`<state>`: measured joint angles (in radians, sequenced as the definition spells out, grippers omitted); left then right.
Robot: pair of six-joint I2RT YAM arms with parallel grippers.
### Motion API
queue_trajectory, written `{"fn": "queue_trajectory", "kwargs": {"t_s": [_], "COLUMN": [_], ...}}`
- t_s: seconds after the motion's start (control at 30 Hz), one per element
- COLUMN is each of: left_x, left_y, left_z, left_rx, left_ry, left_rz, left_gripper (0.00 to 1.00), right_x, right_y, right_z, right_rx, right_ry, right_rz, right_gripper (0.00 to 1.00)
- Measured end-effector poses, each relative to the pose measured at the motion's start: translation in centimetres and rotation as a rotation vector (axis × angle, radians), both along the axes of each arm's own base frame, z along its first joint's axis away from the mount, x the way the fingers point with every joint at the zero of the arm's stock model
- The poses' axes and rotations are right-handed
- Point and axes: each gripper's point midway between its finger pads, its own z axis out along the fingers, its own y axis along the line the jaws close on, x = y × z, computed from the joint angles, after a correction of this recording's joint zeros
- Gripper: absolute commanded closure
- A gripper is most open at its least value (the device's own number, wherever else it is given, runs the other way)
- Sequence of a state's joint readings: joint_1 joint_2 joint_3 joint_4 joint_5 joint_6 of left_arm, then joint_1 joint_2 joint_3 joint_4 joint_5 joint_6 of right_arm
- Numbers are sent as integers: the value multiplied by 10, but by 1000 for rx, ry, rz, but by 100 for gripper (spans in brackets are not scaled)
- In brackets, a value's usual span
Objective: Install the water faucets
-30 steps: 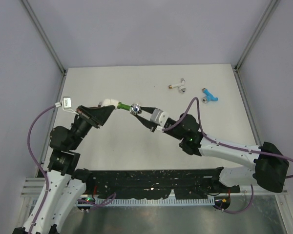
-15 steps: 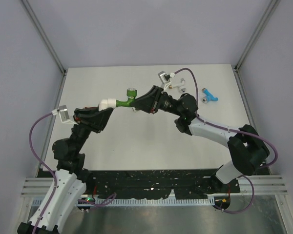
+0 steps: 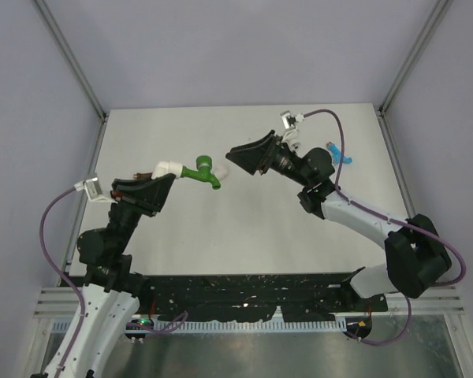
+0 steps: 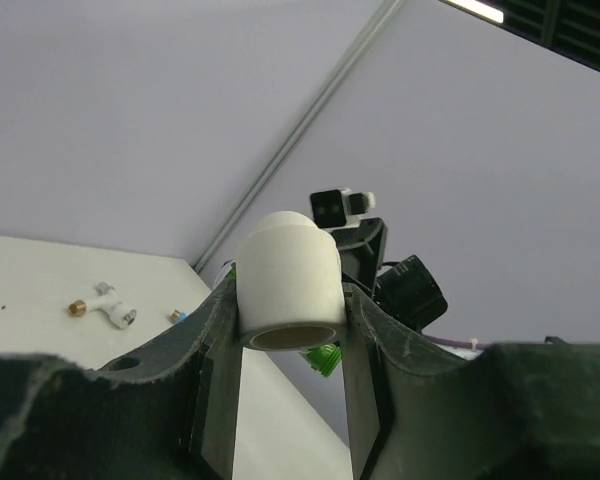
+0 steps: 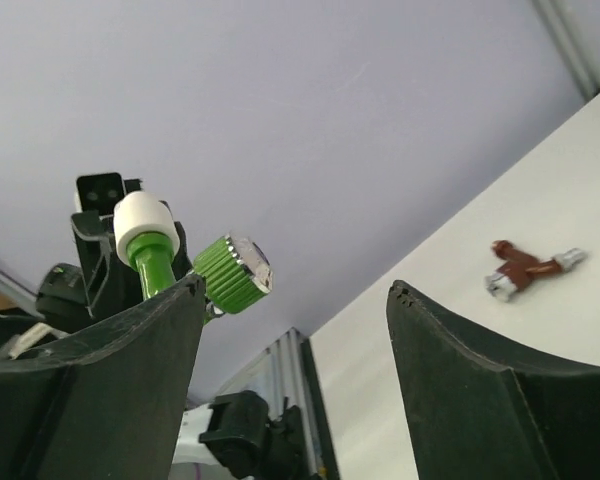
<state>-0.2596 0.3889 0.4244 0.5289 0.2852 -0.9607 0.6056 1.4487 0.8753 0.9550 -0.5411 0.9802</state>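
The counter (image 3: 221,236) fills most of my overhead view, pale and flat, with both arms reaching out over it. The left arm (image 3: 102,244) stretches up and to the right, and the right arm (image 3: 355,220) bends back towards it from the far side, so the two tools face each other above the middle of the counter.

My left tool (image 4: 290,300) is pinching a white pipe fitting (image 4: 288,270). In the left wrist view, one finger is pressed against each side of the fitting, whose open round end faces the camera. My right tool (image 5: 295,290) is spread wide with nothing between its fingers (image 5: 450,350). It is close to the left tool's load but not touching it.

The green faucet (image 3: 202,172) sticks out past the left tool's tips, with its stem seated in the held fitting. It hangs in the air between the two tools, just in front of the right tool's open fingers. The right wrist view shows its ribbed green knob with the silvery face, above and left of that tool's gap.

The blue faucet (image 3: 340,154) lies on the counter behind the right tool, beside that arm's wrist. The white faucet (image 4: 105,302) lies on the counter far beyond the left tool, to its left in that view. The brown faucet (image 5: 525,270) lies on the counter behind the left tool.
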Motion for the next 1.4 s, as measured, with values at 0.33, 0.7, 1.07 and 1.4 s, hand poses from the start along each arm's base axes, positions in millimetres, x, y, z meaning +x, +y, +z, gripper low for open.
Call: {"fn": "queue_trajectory", "kwargs": {"t_s": [0.33,0.7,1.07,1.4], "left_x": [15,33,27,23], "left_y": [5,-4,-14,-20], "left_z": [5,-29,-26,-10], "left_rx": [-27,-52,-90,-88], "left_ry": [229,448,478,410], "left_rz": [31,-8,-91,-140], "left_gripper": [100,100,100,100], "right_x": [-14,-63,-71,-58], "right_y": [-34,-9,17,36], "right_z": [25,-18,-24,-17], "right_rx": [-237,-491,-489,-446], "right_ry": [-539,-1047,-1178,-1107], "right_rz": [-321,-345,-362,-372], "right_gripper": [4,3,21,69]}}
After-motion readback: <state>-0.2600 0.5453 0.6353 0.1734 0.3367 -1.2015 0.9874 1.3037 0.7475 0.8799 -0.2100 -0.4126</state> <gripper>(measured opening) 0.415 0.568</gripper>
